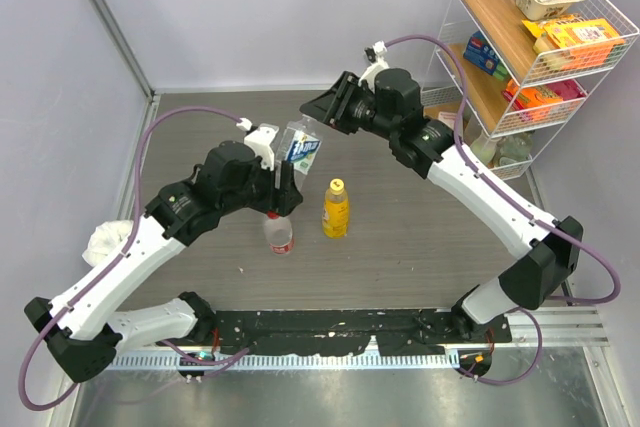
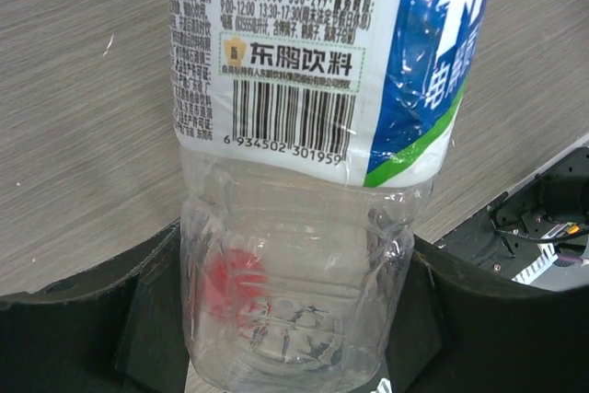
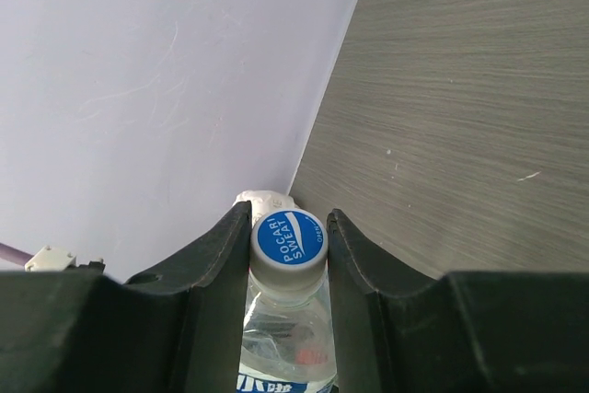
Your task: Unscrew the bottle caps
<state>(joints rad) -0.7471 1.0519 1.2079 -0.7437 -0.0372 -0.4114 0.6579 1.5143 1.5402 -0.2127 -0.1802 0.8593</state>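
Bottle with blue-white label (image 1: 298,152) held aloft and tilted between the two arms, clear of the table (image 1: 430,237). Left gripper (image 1: 284,193) — jaws partly spread — clamps the bottle's clear lower body, below the barcode. Right gripper (image 1: 318,113) is closed on the white-blue cap (image 3: 289,240), one finger pressed against each side. Yellow-orange bottle (image 1: 336,211) — yellow cap (image 1: 337,185) on — stands upright on the table. Red-label bottle (image 1: 279,235) stands just to its left, close beneath the left gripper.
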